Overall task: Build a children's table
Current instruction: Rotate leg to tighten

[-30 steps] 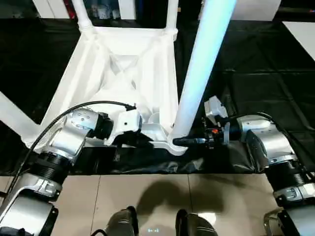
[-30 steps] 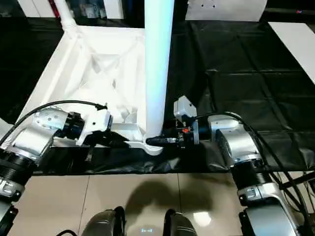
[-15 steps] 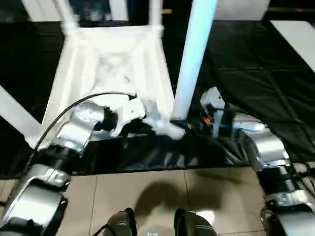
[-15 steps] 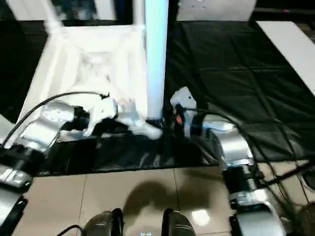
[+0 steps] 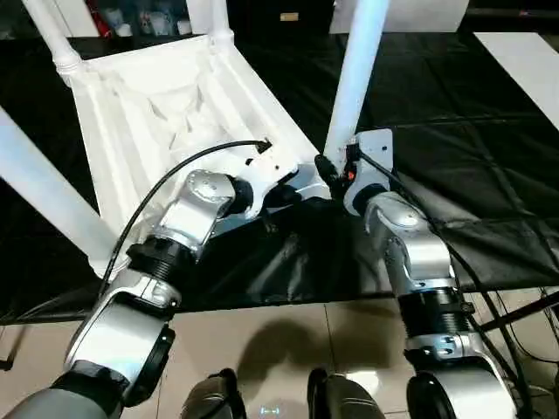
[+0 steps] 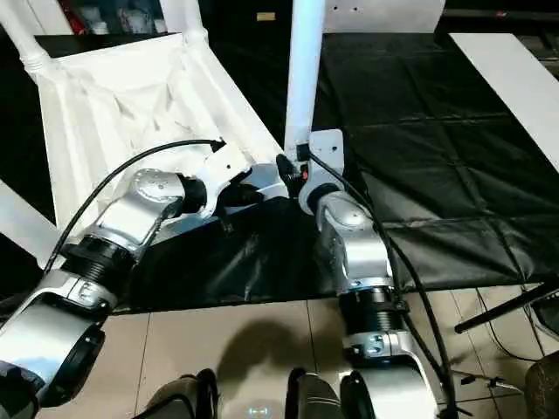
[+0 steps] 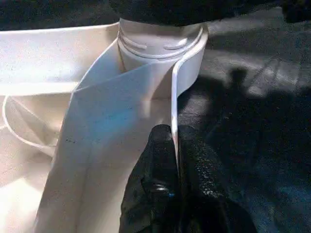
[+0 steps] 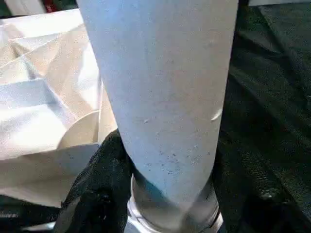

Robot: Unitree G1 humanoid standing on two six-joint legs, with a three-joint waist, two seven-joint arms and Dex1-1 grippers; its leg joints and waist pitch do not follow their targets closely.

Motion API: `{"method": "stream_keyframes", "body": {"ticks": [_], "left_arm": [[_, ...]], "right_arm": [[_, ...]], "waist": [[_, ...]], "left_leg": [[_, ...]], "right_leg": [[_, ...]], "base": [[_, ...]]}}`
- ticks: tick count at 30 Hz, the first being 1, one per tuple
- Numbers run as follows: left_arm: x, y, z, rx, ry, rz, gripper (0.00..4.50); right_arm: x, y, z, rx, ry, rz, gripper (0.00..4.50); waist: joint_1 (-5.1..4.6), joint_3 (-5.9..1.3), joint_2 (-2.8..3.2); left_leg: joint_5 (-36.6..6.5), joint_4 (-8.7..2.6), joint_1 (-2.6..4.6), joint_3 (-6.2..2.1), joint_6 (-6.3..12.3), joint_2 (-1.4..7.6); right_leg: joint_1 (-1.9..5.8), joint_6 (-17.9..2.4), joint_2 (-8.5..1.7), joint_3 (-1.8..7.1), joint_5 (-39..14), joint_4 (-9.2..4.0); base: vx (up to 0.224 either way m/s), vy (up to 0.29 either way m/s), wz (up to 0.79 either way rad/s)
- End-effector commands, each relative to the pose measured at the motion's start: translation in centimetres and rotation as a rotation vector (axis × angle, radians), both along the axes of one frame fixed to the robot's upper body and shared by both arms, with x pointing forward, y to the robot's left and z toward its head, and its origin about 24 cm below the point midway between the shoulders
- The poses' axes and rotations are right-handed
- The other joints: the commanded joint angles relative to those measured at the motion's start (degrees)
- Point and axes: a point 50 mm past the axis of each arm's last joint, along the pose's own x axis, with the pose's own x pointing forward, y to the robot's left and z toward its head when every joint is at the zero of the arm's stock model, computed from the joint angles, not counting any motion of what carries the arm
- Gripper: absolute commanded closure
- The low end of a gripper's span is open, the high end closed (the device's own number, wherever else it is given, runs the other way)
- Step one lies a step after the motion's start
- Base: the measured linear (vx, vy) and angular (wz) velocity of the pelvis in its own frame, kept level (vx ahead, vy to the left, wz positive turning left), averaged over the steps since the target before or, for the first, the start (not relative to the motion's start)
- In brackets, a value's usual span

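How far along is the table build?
All four legs stand in the upturned table top. In hand: the right hand grips the near-right leg at its base, while the left hand pinches the top's rim beside that socket. Left: confirm that leg is seated, then flip the table upright.

Support: a counter (image 5: 489, 131) draped in a black wrinkled sheet (image 5: 454, 227).
Load: the upturned children's table (image 5: 166, 105) is lying directly on the sheet.
Below: a beige tiled floor (image 5: 288, 340) is showing.
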Motion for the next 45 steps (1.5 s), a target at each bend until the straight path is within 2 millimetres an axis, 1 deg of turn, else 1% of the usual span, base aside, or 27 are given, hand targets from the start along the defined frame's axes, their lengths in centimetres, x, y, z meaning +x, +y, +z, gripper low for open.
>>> {"method": "stream_keyframes", "body": {"ticks": [1, 2, 3, 4, 5, 6, 7, 9, 10, 11, 12, 13, 15, 16, 18, 19, 21, 22, 27, 28, 32, 33, 36, 38, 41, 43, 45], "left_arm": [[0.0, -1.9, 1.1, -0.036, -0.060, -0.029, 4.50], [0.0, -1.7, 1.1, -0.025, -0.063, -0.038, 4.50], [0.0, -1.5, 1.0, -0.015, -0.068, -0.045, 4.50], [-0.2, -0.8, 0.7, 0.010, -0.067, -0.065, 4.50], [-0.3, -0.5, 0.6, 0.015, -0.065, -0.073, 4.50], [-0.4, 0.0, 0.4, 0.024, -0.056, -0.082, 4.50], [-0.5, 0.3, 0.3, 0.032, -0.051, -0.087, 4.50], [-0.7, 0.9, 0.0, 0.039, -0.040, -0.109, 4.50], [-0.8, 1.2, -0.1, 0.044, -0.035, -0.119, 4.50], [-1.0, 1.5, -0.1, 0.049, -0.042, -0.148, 4.50], [-1.2, 1.6, -0.2, 0.046, -0.041, -0.173, 4.50], [-1.3, 1.8, -0.2, 0.048, -0.037, -0.181, 4.50], [-1.6, 2.2, -0.4, 0.058, -0.039, -0.216, 4.50], [-1.9, 2.8, -0.6, 0.065, -0.032, -0.259, 4.50], [-2.0, 2.9, -0.6, 0.068, -0.034, -0.270, 4.50], [-2.4, 3.5, -0.6, 0.078, -0.028, -0.322, 4.50], [-2.7, 3.8, -0.7, 0.088, -0.022, -0.359, 4.50], [-3.0, 4.4, -0.7, 0.104, -0.012, -0.400, 4.50], [-3.7, 5.2, -0.6, 0.102, 0.014, -0.469, 4.50], [-3.8, 5.4, -0.6, 0.104, 0.019, -0.480, 4.50], [-4.3, 5.8, -0.6, 0.107, 0.042, -0.527, 4.50], [-4.5, 5.8, -0.7, 0.108, 0.051, -0.546, 4.50], [-5.1, 5.7, -0.8, 0.109, 0.066, -0.586, 4.50], [-5.1, 5.7, -0.8, 0.108, 0.066, -0.589, 4.50], [-5.2, 5.5, -0.8, 0.106, 0.065, -0.591, 4.50], [-5.2, 5.5, -0.9, 0.106, 0.064, -0.592, 4.50], [-5.2, 5.5, -0.9, 0.106, 0.064, -0.593, 4.50]], "right_arm": [[-1.0, 3.5, -1.2, 0.061, 0.078, 0.133, 1.97], [-1.0, 3.1, -1.2, 0.087, 0.082, 0.125, 1.97], [-1.0, 3.0, -1.1, 0.101, 0.083, 0.129, 1.83], [-0.9, 2.4, -0.8, 0.095, 0.053, 0.172, 1.80], [-0.9, 2.1, -0.7, 0.089, 0.041, 0.192, 1.80], [-0.9, 1.7, -0.4, 0.074, 0.019, 0.220, 1.72], [-0.9, 1.5, -0.3, 0.066, 0.002, 0.243, 1.44], [-0.9, 0.5, 0.1, 0.007, -0.047, 0.303, 1.38], [-1.0, 0.1, 0.3, -0.027, -0.064, 0.347, 1.36], [-1.1, -0.3, 0.4, -0.059, -0.080, 0.389, 1.36], [-1.1, -0.8, 0.5, -0.084, -0.088, 0.418, 1.10], [-1.2, -1.1, 0.5, -0.101, -0.093, 0.437, 1.00], [-1.3, -1.8, 0.7, -0.142, -0.102, 0.494, 1.00], [-1.6, -2.7, 0.7, -0.184, -0.113, 0.604, 1.00], [-1.7, -2.9, 0.8, -0.191, -0.117, 0.631, 1.00], [-2.0, -3.8, 0.9, -0.208, -0.126, 0.722, 1.00], [-2.1, -4.1, 0.9, -0.212, -0.125, 0.759, 1.00], [-2.2, -4.6, 0.9, -0.223, -0.121, 0.821, 1.00], [-2.7, -5.1, 0.8, -0.206, -0.100, 0.949, 1.00], [-2.8, -5.2, 0.8, -0.202, -0.095, 0.974, 1.28], [-2.8, -5.5, 0.5, -0.192, -0.079, 1.034, 1.53], [-2.8, -5.4, 0.5, -0.193, -0.077, 1.047, 1.65], [-2.7, -5.1, 0.4, -0.192, -0.076, 1.073, 1.75], [-2.7, -5.0, 0.4, -0.187, -0.076, 1.082, 2.06], [-2.9, -4.8, 0.2, -0.184, -0.071, 1.120, 2.16], [-2.9, -4.7, 0.1, -0.183, -0.067, 1.131, 2.43], [-3.0, -4.7, 0.1, -0.180, -0.064, 1.144, 2.53]], "waist": [[0.06, -4.59, -0.22], [0.06, -4.52, -0.22], [0.10, -4.38, -0.22], [0.17, -4.34, 0.11], [0.17, -4.35, 0.07], [0.06, -4.40, -0.02], [0.02, -4.44, -0.06], [-0.07, -4.47, -0.05], [0.06, -4.55, -0.21], [0.04, -4.55, -0.12], [0.06, -4.62, -0.13], [0.06, -4.64, -0.20], [0.05, -4.59, -0.15], [0.20, -4.63, -0.21], [0.32, -4.51, -0.16], [0.33, -4.48, -0.31], [0.36, -4.45, -0.25], [0.49, -4.55, -0.22], [1.04, -4.64, -0.18], [1.19, -4.74, -0.23], [1.59, -4.79, -0.24], [1.56, -4.81, -0.41], [1.59, -4.84, -0.22], [1.55, -4.92, -0.41], [1.62, -5.01, -0.37], [1.60, -5.12, -0.43], [1.64, -5.23, -0.38]], "left_leg": [[-8.01, -3.71, 1.56, -1.89, 4.75, 3.49], [-8.32, -3.74, 1.58, -1.88, 4.70, 3.50], [-9.14, -3.82, 1.60, -1.94, 4.60, 3.54], [-9.96, -3.94, 1.68, -2.07, 4.25, 3.63], [-10.37, -4.00, 1.74, -2.08, 4.16, 3.67], [-10.02, -4.04, 1.49, -2.18, 4.04, 3.71], [-9.42, -4.01, 1.54, -2.12, 4.22, 3.79], [-8.93, -3.88, 1.50, -2.02, 4.49, 3.71], [-7.78, -3.69, 1.33, -1.95, 5.14, 3.64], [-7.39, -3.65, 1.30, -1.91, 5.44, 3.62], [-6.81, -3.52, 1.23, -1.86, 6.01, 3.57], [-6.42, -3.49, 1.21, -1.85, 6.52, 3.61], [-6.56, -3.45, 1.28, -1.79, 6.78, 3.73], [-7.24, -3.45, 1.46, -1.78, 6.82, 3.80], [-7.59, -3.45, 1.45, -1.73, 7.02, 3.94], [-8.34, -3.44, 1.50, -1.73, 7.23, 4.02], [-8.75, -3.52, 1.56, -1.78, 7.07, 4.10], [-8.41, -3.45, 1.59, -1.73, 7.10, 4.20], [-7.72, -3.43, 1.66, -1.60, 7.42, 4.40], [-7.23, -3.37, 1.60, -1.61, 7.71, 4.44], [-6.72, -3.29, 1.72, -1.44, 7.97, 4.42], [-6.66, -3.31, 1.67, -1.47, 7.96, 4.44], [-6.74, -3.35, 1.67, -1.53, 7.90, 4.58], [-6.43, -3.34, 1.67, -1.47, 7.78, 4.47], [-6.41, -3.28, 1.61, -1.52, 7.71, 4.44], [-5.97, -3.22, 1.59, -1.49, 7.88, 4.35], [-5.47, -3.17, 1.59, -1.50, 8.08, 4.35]], "right_leg": [[3.47, -12.40, -5.35, 3.14, -10.93, -4.06], [3.42, -12.32, -5.34, 3.14, -11.46, -4.14], [3.39, -12.00, -5.41, 3.16, -12.92, -4.34], [3.28, -11.68, -5.44, 3.11, -14.30, -4.43], [3.29, -11.46, -5.39, 3.09, -14.64, -4.52], [3.56, -11.49, -5.36, 3.06, -13.44, -4.22], [3.55, -11.78, -5.29, 3.08, -11.63, -4.07], [3.51, -12.37, -5.30, 3.13, -10.36, -3.94], [3.84, -12.81, -5.42, 3.14, -8.41, -3.76], [3.85, -13.05, -5.38, 3.16, -7.82, -3.70], [3.94, -13.36, -5.40, 3.14, -6.87, -3.60], [3.98, -13.74, -5.38, 3.12, -6.27, -3.56], [3.85, -14.03, -5.35, 3.12, -6.32, -3.52], [3.88, -14.22, -5.31, 3.00, -7.71, -3.63], [3.81, -14.37, -5.34, 3.07, -8.06, -3.67], [3.71, -14.43, -5.33, 2.99, -8.79, -3.72], [3.71, -14.53, -5.43, 2.96, -10.18, -3.81], [3.65, -14.78, -5.38, 2.96, -10.09, -3.69], [3.50, -15.41, -5.30, 2.94, -9.17, -3.43], [3.56, -15.84, -5.40, 2.90, -8.42, -3.24], [3.37, -16.25, -5.31, 2.92, -7.58, -3.09], [3.43, -16.23, -5.33, 2.92, -7.60, -3.06], [3.39, -16.22, -5.40, 2.88, -8.25, -3.06], [3.43, -16.05, -5.28, 2.88, -8.29, -3.03], [3.52, -15.84, -5.36, 2.88, -8.86, -3.07], [3.57, -15.89, -5.26, 2.87, -8.19, -2.96], [3.62, -15.95, -5.26, 2.85, -7.58, -2.87]], "base": [[0.000, 0.000, 0.00], [0.000, 0.000, 0.00], [0.000, 0.000, 0.00], [0.000, 0.000, 0.00], [0.000, 0.000, 0.00], [0.000, 0.000, 0.00], [0.000, 0.000, 0.00], [0.000, 0.000, 0.00], [0.000, 0.000, 0.00], [0.000, 0.000, 0.00], [0.000, 0.000, 0.00], [0.000, 0.000, 0.00], [0.000, 0.000, 0.00], [0.000, 0.000, 0.00], [0.000, 0.000, 0.00], [0.000, 0.000, 0.00], [0.000, 0.000, 0.00], [0.000, 0.000, 0.00], [0.000, 0.000, 0.00], [0.000, 0.000, 0.00], [0.000, 0.000, 0.00], [0.000, 0.000, 0.00], [0.000, 0.000, 0.00], [0.000, 0.000, 0.00], [0.000, 0.000, 0.00], [0.000, 0.000, 0.00], [0.000, 0.000, 0.00]]}}
